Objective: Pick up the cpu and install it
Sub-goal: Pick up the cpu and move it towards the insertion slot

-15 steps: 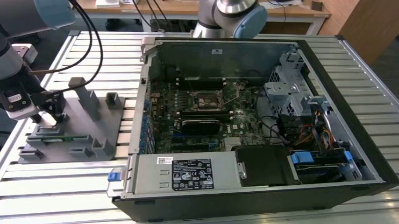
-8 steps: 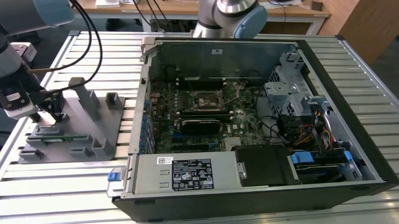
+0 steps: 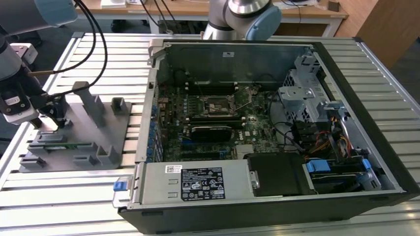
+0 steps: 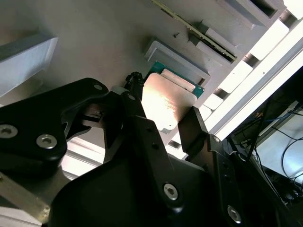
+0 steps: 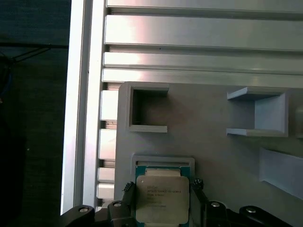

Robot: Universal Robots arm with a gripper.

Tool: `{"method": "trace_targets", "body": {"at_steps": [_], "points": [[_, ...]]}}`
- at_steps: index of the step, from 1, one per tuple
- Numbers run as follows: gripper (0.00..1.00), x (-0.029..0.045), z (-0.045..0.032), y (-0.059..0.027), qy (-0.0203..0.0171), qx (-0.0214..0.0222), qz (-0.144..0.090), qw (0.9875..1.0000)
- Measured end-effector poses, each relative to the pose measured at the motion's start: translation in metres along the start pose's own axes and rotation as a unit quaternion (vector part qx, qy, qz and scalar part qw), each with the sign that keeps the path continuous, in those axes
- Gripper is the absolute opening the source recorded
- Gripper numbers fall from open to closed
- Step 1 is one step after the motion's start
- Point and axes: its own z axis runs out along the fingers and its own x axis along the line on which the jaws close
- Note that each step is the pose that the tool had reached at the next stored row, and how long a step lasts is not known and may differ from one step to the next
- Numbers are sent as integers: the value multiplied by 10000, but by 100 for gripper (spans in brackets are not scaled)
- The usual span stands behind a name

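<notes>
Broadly, everything stands on a slotted aluminium table [image 3: 66, 196], a flat and steady surface. Far behind the claw, wooden desks [image 3: 196, 10] and loose cables [image 3: 92, 29] suggest a workshop room.

The largest thing is the open computer case [image 3: 262, 216]. It lies on its side, well apart from the claw, so the motherboard faces up and its dark socket [image 3: 217, 104] can be reached from above.

Directly under the claw lies a grey holder plate [image 3: 105, 123] with raised pockets. I judge that these pockets keep each part at a known place and stop it from sliding. Near the claw, on the same plate, a long green memory stick [image 3: 66, 145] rests in its own slot.

The gripper [image 3: 56, 120] is low over this plate. In both wrist views its two black fingers [image 5: 129, 189] press on opposite edges of the cpu [image 5: 162, 201], so the claw is pinching it. The cpu sits between them, silver top upward, at a shallow framed pocket. Whether it is raised out of that pocket, I cannot tell. Holding it by the edges probably protects the contacts underneath.
</notes>
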Motion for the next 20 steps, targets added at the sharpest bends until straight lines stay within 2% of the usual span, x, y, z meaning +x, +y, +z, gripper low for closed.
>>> {"method": "trace_targets", "body": {"at_steps": [9, 20], "points": [[54, 1, -16, 1, 0, 0, 0, 10000], [54, 2, -94, 4, 0, 0, 0, 10000]]}}
